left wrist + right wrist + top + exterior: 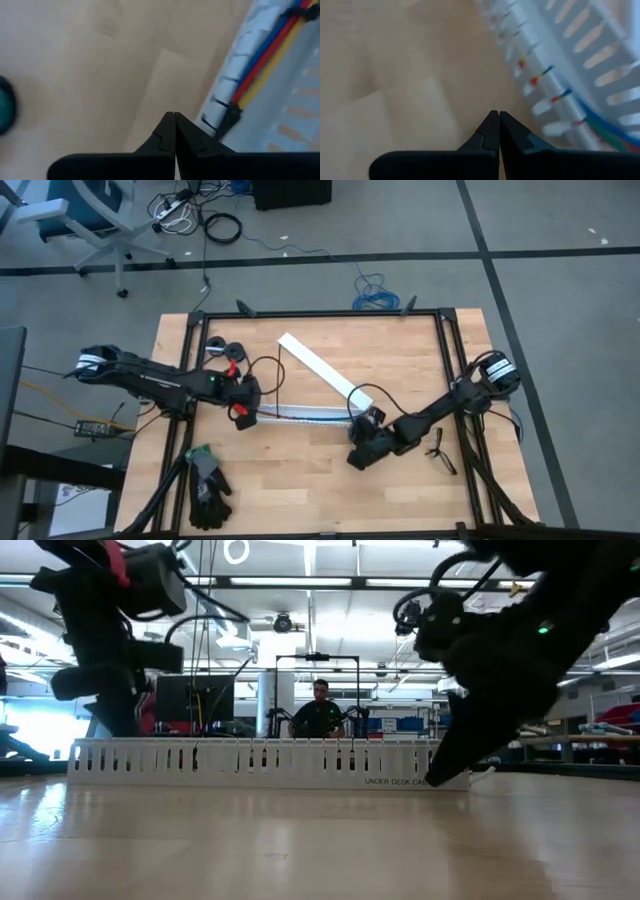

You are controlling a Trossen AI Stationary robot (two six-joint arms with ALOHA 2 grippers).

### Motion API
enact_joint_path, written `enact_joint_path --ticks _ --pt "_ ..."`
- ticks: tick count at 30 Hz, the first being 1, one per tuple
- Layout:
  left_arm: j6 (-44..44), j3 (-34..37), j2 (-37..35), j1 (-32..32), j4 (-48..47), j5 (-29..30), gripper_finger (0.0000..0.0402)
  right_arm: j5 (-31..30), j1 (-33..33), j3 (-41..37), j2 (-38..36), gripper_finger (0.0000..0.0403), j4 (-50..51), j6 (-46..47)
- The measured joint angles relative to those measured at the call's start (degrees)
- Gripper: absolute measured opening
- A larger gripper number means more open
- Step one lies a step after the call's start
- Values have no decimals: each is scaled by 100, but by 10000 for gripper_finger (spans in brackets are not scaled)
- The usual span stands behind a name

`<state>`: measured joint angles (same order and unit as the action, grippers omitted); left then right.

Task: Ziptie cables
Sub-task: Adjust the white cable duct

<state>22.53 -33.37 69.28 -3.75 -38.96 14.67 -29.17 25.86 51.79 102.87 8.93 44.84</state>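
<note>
The cables, thin red, blue and yellow wires, lie along the inside of a long white slotted tray at the table's middle. Their other end shows in the right wrist view. A small dark piece sits at the wires' end; I cannot tell whether it is the ziptie. My left gripper is shut, pointing steeply down over bare wood beside the tray's left end. My right gripper is shut over the wood on the near side of the tray's right end.
A plain white strip lies slantwise behind the tray. Black gloves lie near the front left corner and small spectacles at the right. A black frame rims the table. A person sits in the room behind.
</note>
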Motion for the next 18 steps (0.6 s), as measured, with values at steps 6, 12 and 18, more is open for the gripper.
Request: enact_joint_path --ticks 6,12,18 --pt "313 -2 432 -108 44 -913 1 70 -449 0 -2 0 17 -574" --pt "650 -2 461 -512 149 -1523 1 313 -1073 -2 2 0 -104 -1195" --pt "899 -26 459 -959 776 -1816 0 742 -1666 -4 7 0 -874 -1962"
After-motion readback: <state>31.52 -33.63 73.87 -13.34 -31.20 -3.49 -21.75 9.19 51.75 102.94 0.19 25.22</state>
